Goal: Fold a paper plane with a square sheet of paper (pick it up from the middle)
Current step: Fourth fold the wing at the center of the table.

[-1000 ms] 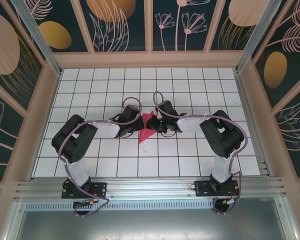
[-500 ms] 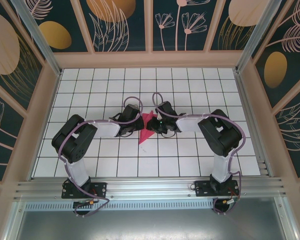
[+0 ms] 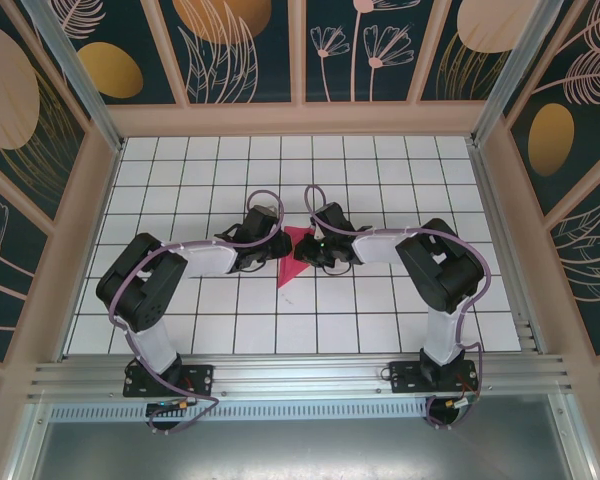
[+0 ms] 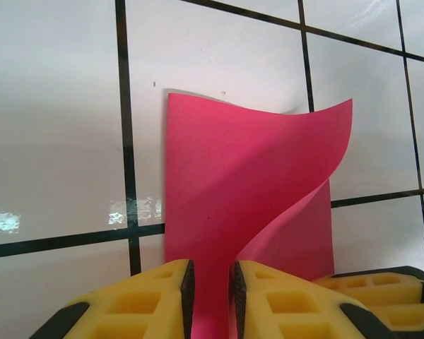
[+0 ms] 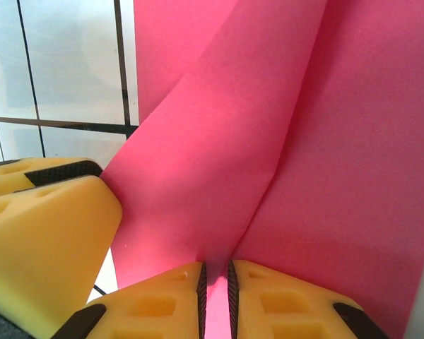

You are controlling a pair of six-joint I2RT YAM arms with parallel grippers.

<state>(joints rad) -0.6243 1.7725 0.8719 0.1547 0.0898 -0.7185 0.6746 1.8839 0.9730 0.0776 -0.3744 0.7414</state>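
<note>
Though flat-looking overhead, paper [image 4: 247,191] curled up close.

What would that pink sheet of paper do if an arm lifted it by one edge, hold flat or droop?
Probably droop: the thin magenta-pink sheet of paper curls over in a soft bend just beyond the left end effector. It likely creases easily too, given the sharp fold line in the right wrist view.
</note>
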